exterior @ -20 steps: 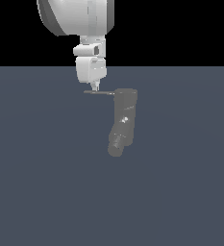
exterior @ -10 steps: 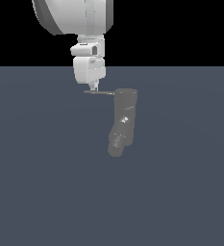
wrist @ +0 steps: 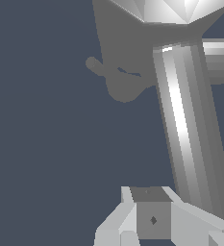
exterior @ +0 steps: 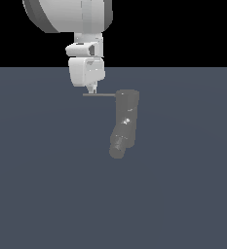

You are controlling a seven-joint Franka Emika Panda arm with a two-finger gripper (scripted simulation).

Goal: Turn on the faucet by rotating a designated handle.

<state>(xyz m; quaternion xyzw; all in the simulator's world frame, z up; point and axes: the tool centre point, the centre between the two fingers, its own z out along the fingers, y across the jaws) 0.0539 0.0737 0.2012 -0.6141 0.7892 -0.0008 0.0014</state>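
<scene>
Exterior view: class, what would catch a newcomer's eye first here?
The big white robot arm coming down from the top, its end effector poised just above the thin dark handle. That rod sticks out sideways, toward the exterior view's left, from the top of the gray faucet, whose angled spout points downward.

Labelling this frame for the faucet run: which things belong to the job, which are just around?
Job:
- faucet, upright gray cylinder with an angled spout low down
- handle, thin rod sticking out sideways from the faucet top
- gripper, right above the handle; contact and jaw state not readable

Just around:
- flat dark floor; no other loose items visible
</scene>
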